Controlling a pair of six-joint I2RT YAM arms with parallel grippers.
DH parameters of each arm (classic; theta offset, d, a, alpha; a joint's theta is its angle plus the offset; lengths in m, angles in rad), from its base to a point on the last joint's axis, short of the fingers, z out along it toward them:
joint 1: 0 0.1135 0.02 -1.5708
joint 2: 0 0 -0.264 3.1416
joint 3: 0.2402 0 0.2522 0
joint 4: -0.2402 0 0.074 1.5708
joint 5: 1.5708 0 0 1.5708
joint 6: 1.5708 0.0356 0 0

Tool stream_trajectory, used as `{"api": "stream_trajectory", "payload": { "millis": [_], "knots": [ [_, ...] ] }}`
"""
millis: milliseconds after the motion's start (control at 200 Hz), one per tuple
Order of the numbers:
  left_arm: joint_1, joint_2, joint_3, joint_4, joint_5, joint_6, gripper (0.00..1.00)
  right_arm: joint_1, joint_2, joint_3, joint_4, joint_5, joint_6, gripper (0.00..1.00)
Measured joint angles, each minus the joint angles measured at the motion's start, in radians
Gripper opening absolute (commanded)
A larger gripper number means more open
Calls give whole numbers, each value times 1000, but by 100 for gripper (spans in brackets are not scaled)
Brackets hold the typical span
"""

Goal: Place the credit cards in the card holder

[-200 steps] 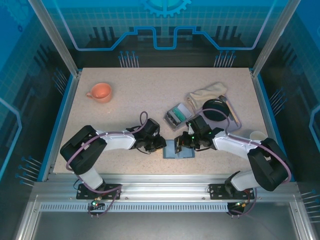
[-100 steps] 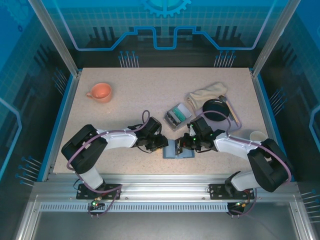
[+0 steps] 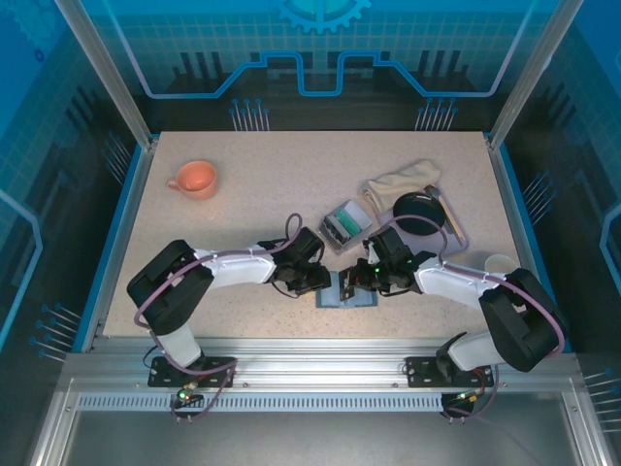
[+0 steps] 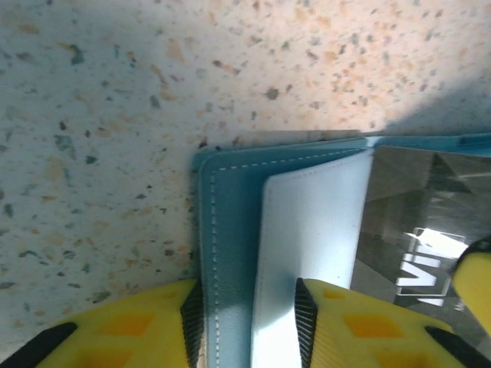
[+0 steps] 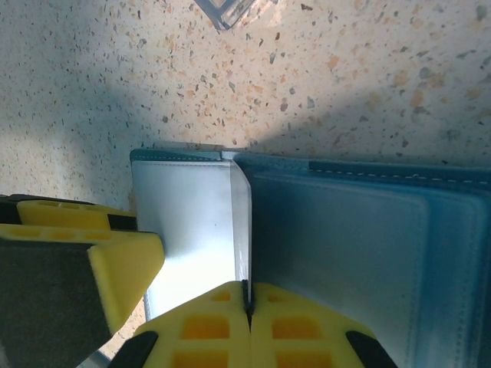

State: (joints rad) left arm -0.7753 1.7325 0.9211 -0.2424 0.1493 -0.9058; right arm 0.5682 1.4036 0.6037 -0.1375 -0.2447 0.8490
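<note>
Straddling the card holder [image 4: 230, 230] rim, left jaws gape narrowly; right jaws pinch a credit card [image 4: 414, 222].

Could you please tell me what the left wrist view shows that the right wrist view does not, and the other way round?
Left wrist view: the grey face of the credit card with white lettering, and the left gripper, fingers apart astride the stitched corner of the card holder. Right wrist view: a corner of the clear plastic box, the holder's teal inner slots, and the right gripper shut on the card's edge. Both: the speckled table, the holder's pale flap and its far edge.
</note>
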Motion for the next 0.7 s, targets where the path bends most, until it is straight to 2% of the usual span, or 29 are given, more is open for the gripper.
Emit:
{"api": "stream_trajectory", "payload": {
  "millis": [115, 370, 700],
  "knots": [
    [0, 10, 15, -31, -7, 0, 30, -1, -9, 0, 0, 0, 0, 0],
    [0, 10, 15, -34, -12, 0, 28, -35, -69, -27, 5, -4, -4, 0],
    [0, 10, 15, -34, -12, -1, 27, -37, -24, -62, 92, -54, -4, 0]
  ]
}}
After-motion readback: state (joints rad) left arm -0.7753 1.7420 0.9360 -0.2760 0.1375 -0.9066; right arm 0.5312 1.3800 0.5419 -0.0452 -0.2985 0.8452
